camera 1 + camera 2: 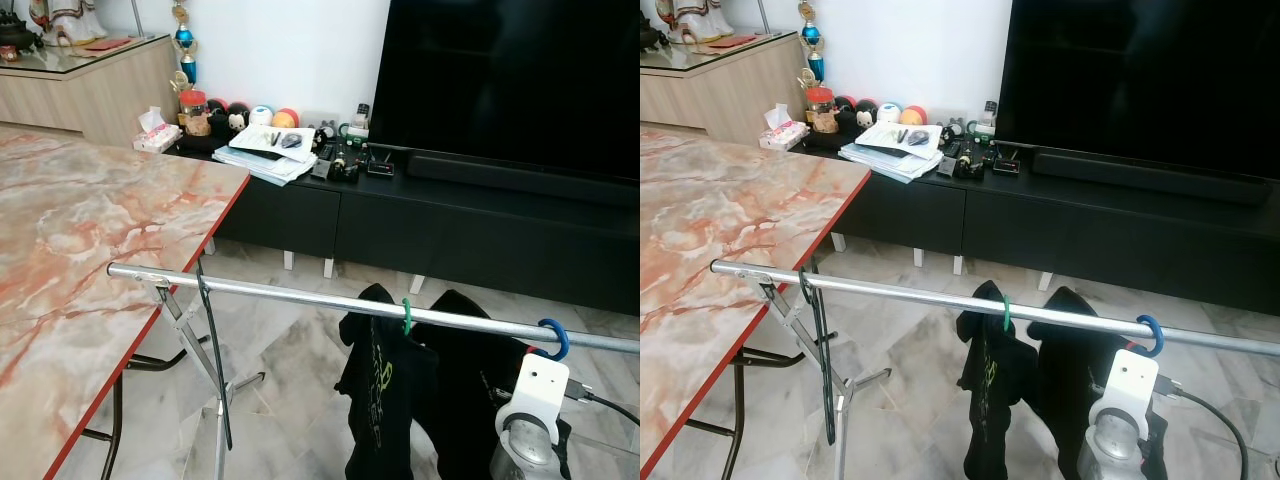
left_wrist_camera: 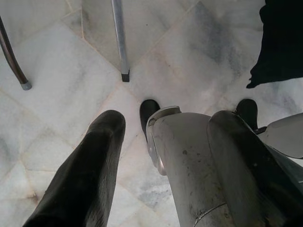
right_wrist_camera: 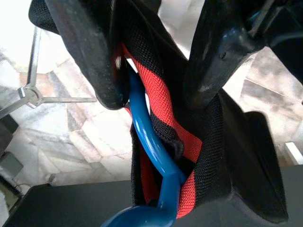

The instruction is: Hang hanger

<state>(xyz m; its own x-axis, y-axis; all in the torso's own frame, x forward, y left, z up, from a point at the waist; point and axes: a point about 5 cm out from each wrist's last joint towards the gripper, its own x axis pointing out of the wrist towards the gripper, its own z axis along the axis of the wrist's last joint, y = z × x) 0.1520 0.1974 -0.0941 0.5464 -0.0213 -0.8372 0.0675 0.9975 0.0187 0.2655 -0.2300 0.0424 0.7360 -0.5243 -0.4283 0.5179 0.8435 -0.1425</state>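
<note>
Green print on the black shirt (image 1: 385,395) cannot be read

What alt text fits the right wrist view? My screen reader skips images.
The right hand grips a blue hanger with a black garment with red trim on it, its two black fingers closed around the neck. Pale marble floor and a metal rack foot lie beyond.

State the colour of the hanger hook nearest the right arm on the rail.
Blue. The hook shows best in the left and right eye views, over the rail.
</note>
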